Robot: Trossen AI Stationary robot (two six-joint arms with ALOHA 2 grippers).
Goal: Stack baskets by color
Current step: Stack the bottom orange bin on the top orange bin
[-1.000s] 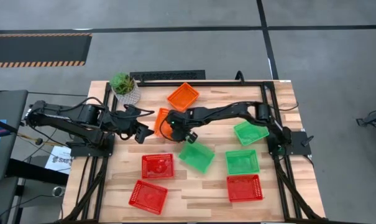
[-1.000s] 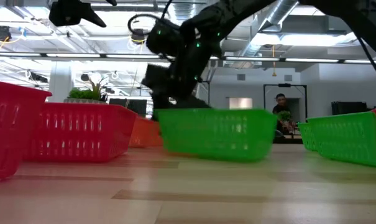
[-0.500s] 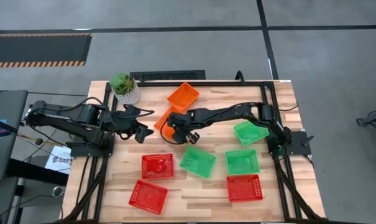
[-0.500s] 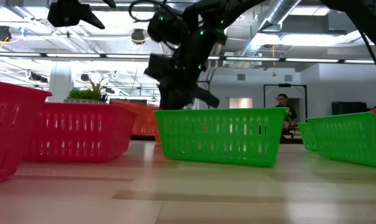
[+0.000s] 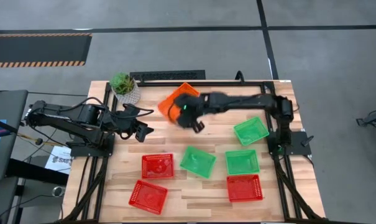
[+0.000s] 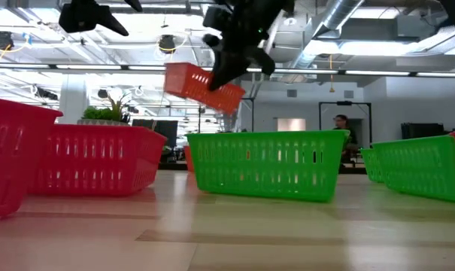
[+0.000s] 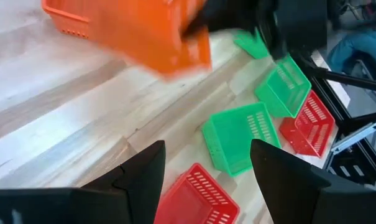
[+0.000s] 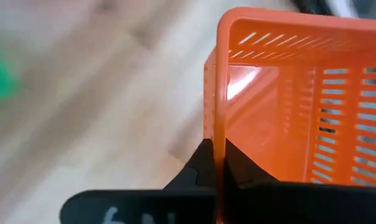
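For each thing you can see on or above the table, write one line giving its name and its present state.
Held orange basket: lifted off the table, tilted, rim pinched.
Right pincer: shut on the held orange basket.
Left pincer: open, empty, raised above the table.
Other orange basket: on the table, partly hidden under the held one.
Three green baskets: lying separately, unstacked.
Three red baskets: lying separately, unstacked.
Potted plant: upright at the table's corner.

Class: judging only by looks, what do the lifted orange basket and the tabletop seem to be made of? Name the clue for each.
Orange basket, held in the right claw: probably moulded plastic, smooth and slightly glossy; clue: uniform colour, a highlight on its wall, evenly slotted walls.
Tabletop: apparently pale wood boards, satin finish; clue: grain streaks and plank seams.
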